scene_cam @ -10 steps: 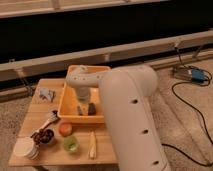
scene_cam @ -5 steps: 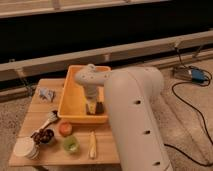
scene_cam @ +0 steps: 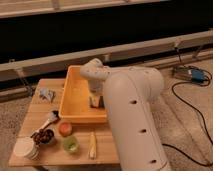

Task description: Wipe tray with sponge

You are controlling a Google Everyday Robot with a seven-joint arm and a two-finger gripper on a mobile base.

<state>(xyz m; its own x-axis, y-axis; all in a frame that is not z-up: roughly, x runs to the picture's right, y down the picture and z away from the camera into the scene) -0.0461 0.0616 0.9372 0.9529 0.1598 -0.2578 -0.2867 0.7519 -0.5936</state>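
Note:
The orange-yellow tray (scene_cam: 75, 95) lies on the wooden table, its long side running away from the camera. My gripper (scene_cam: 95, 101) points down inside the tray, at its right wall about halfway along and low over the floor. The big white arm (scene_cam: 132, 115) comes in from the lower right and covers the tray's right rim. The sponge cannot be made out: only a small dark and pale patch shows at the gripper's tip, and I cannot tell what it is.
A grey-blue rag (scene_cam: 46, 93) lies left of the tray. In front stand a brush (scene_cam: 50, 119), a bowl of dark bits (scene_cam: 42, 136), stacked white plates (scene_cam: 25, 148), an orange cup (scene_cam: 65, 128), a green cup (scene_cam: 71, 144) and a pale long item (scene_cam: 92, 145). Cables and a blue device (scene_cam: 197, 75) lie on the floor, right.
The gripper has slid to the right inside the tray, from near the middle toward the right wall. The tray and the other things on the table have not moved.

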